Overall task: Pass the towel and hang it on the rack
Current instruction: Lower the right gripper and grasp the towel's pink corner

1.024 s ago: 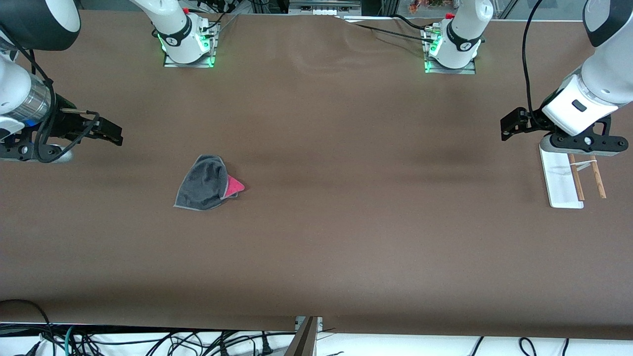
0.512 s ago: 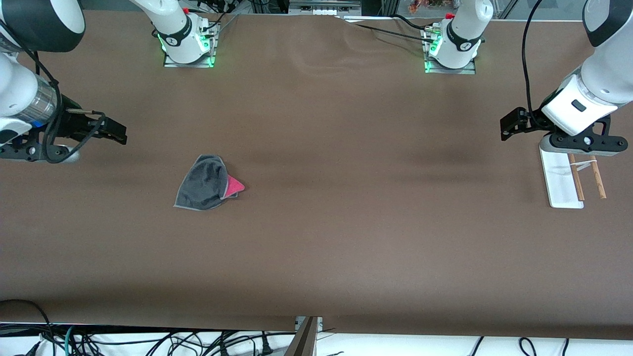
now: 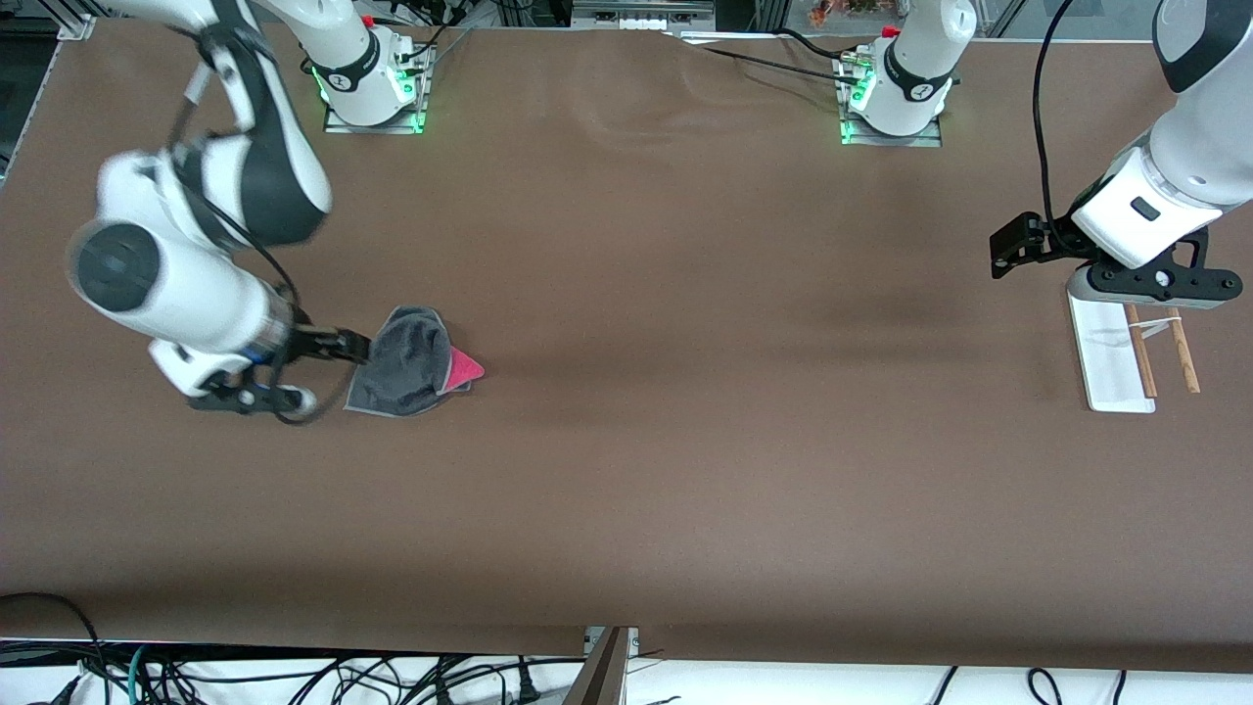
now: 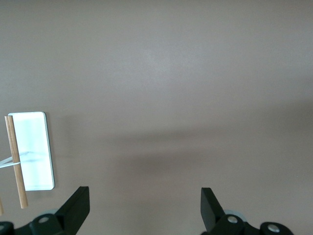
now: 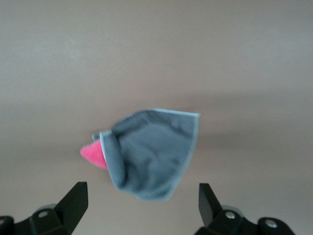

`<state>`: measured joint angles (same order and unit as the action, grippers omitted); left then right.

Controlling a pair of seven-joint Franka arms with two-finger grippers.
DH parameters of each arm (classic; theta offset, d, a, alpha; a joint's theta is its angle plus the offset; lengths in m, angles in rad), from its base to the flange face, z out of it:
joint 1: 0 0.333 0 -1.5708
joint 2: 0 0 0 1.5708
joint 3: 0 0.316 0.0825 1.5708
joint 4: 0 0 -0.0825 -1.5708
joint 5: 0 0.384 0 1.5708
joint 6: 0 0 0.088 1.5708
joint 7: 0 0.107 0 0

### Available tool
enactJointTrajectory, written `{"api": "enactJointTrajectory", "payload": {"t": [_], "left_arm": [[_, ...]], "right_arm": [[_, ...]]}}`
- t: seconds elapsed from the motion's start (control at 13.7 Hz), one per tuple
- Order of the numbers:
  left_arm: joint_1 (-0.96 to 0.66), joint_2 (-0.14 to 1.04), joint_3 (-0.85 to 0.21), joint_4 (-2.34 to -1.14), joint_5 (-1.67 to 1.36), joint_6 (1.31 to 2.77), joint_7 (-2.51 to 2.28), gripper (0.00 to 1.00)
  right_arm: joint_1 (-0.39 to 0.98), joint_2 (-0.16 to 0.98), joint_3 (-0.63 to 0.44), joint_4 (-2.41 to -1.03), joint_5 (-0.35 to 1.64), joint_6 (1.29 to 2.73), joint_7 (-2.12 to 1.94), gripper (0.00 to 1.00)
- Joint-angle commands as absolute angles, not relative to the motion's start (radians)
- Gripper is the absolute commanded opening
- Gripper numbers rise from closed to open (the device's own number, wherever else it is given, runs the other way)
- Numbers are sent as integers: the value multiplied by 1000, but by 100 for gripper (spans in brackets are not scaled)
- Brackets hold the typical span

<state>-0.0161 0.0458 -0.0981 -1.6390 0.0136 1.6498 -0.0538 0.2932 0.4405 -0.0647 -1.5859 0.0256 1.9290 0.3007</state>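
The towel [image 3: 406, 364] lies crumpled on the brown table toward the right arm's end, dark grey face up with a pink corner showing. In the right wrist view the towel [image 5: 151, 154] lies just ahead of the spread jaws. My right gripper [image 3: 354, 347] is open and empty, still high above the table, short of the towel. The rack [image 3: 1116, 357] has a white base and two brown rods, at the left arm's end; it also shows in the left wrist view [image 4: 30, 152]. My left gripper [image 3: 1003, 247] is open and empty, waiting beside the rack.
The two arm bases [image 3: 370, 83] [image 3: 896, 93] stand along the table's edge farthest from the front camera. Cables [image 3: 294, 681] hang below the table's near edge. Bare brown tabletop [image 3: 734, 392] stretches between the towel and the rack.
My right arm has swung in from the table's end and come lower toward the towel. The towel, the rack and my left arm have not moved.
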Motion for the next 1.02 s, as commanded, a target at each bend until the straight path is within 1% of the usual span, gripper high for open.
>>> {"api": "enactJointTrajectory", "payload": {"t": [0.0, 0.15, 0.29, 0.59, 0.66, 0.95], "left_arm": [[-20, 43, -100, -1624, -5, 1632, -48, 100], [-20, 41, -101, -1624, -5, 1631, -48, 100], [-20, 41, -101, -1624, -5, 1631, -48, 100], [-17, 41, -106, -1624, -5, 1601, -46, 100], [-17, 41, -104, -1623, -3, 1601, -46, 100], [-11, 45, -103, -1605, 3, 1595, -41, 100]], "right_arm": [[339, 535, -66, -1607, 41, 2076, 432, 100], [354, 599, -63, -1611, 41, 2143, 512, 100], [396, 640, -63, -1611, 41, 2192, 580, 100], [407, 655, -63, -1627, 41, 2197, 600, 99], [407, 653, -63, -1637, 41, 2197, 600, 95], [405, 649, -63, -1672, 41, 2198, 598, 68]]}}
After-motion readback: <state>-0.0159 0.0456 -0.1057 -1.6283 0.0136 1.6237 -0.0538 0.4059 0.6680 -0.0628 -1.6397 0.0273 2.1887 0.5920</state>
